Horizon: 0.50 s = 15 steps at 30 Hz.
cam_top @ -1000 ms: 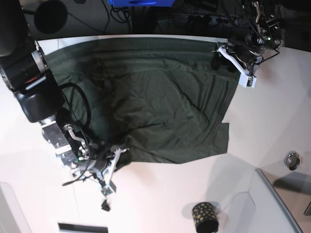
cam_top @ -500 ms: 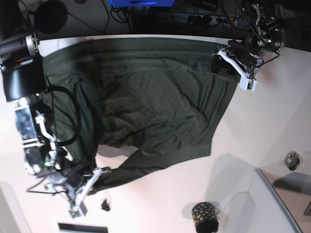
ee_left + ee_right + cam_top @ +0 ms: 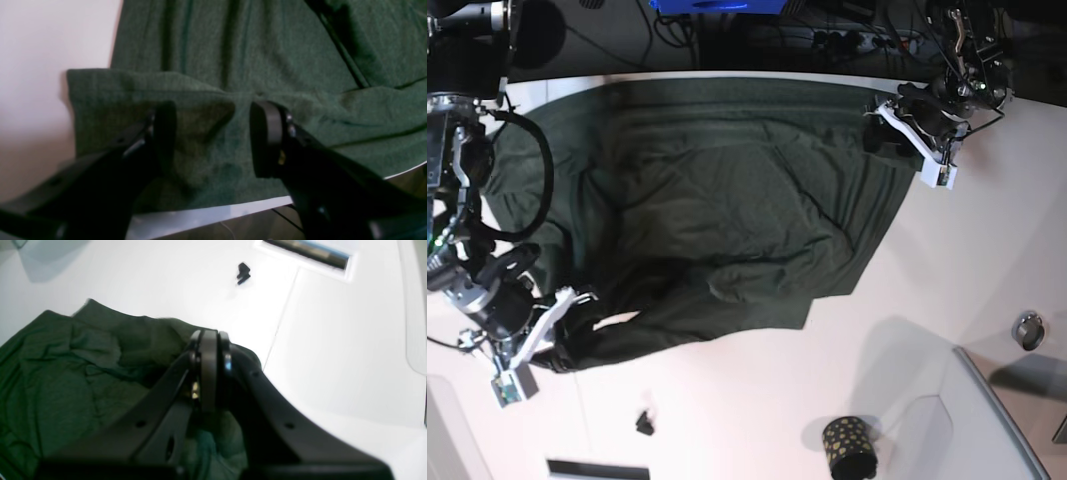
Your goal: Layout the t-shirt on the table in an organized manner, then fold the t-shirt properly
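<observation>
The dark green t-shirt (image 3: 727, 210) lies spread and creased across the far part of the white table (image 3: 757, 400). In the base view my right gripper (image 3: 575, 318) is at the left, shut on the shirt's near-left edge. The right wrist view shows the jaws pressed together (image 3: 209, 370) with bunched t-shirt fabric (image 3: 66, 373) around them. My left gripper (image 3: 874, 128) hangs at the far right corner of the shirt. Its fingers (image 3: 165, 133) stand apart over a flat sleeve (image 3: 200, 100), holding nothing, close to the table's far edge (image 3: 206, 213).
A black gold-dotted cup (image 3: 849, 447) stands near the front. Right of it rises a grey panel (image 3: 997, 410), with a metal ring (image 3: 1028, 330) beyond it. A small black piece (image 3: 643, 422) lies on the table near a dark slot (image 3: 597, 468).
My right gripper has dragged the shirt's near edge leftward in the base view, and the near right corner of the fabric followed it. The left arm stayed where it was.
</observation>
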Each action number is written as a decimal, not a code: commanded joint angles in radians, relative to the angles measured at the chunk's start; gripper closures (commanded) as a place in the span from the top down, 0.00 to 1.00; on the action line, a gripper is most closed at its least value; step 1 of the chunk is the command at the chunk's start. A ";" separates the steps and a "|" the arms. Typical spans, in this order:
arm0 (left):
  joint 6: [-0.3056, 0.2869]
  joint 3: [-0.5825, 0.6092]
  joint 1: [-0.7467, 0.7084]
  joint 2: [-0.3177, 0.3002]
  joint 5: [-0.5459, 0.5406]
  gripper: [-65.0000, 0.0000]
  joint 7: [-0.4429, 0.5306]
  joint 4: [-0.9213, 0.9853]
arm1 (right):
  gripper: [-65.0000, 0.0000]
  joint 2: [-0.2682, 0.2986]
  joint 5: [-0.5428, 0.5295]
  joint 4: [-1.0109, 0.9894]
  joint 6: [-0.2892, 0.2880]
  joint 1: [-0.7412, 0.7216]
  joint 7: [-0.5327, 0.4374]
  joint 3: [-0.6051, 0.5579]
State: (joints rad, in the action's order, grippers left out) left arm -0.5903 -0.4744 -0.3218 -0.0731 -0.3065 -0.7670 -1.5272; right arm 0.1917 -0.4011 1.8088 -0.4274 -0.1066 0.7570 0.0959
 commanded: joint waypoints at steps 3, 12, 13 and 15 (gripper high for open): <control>-0.001 -0.002 0.000 -0.015 -0.012 0.50 0.016 -0.016 | 0.00 0.005 -0.095 0.022 -0.031 -0.018 -0.012 0.061; -0.001 -0.005 -0.004 -0.015 -0.012 0.50 0.016 -0.017 | 0.01 0.012 -0.367 0.019 -0.232 0.155 0.149 0.215; -0.001 -0.017 -0.004 -0.015 -0.012 0.50 0.016 -0.019 | 0.01 0.012 -0.367 0.015 -0.232 0.189 0.164 0.215; -0.001 -0.043 -0.001 -0.012 -0.012 0.50 0.016 -0.014 | 0.01 0.005 -0.365 -0.013 -0.230 0.268 0.177 0.210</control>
State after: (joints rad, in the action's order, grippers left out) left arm -0.5903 -0.5137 -0.3252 -0.0731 -0.3065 -0.7670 -1.5276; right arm 0.1921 -0.7475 1.7844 -0.6529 0.1730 0.9485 0.3046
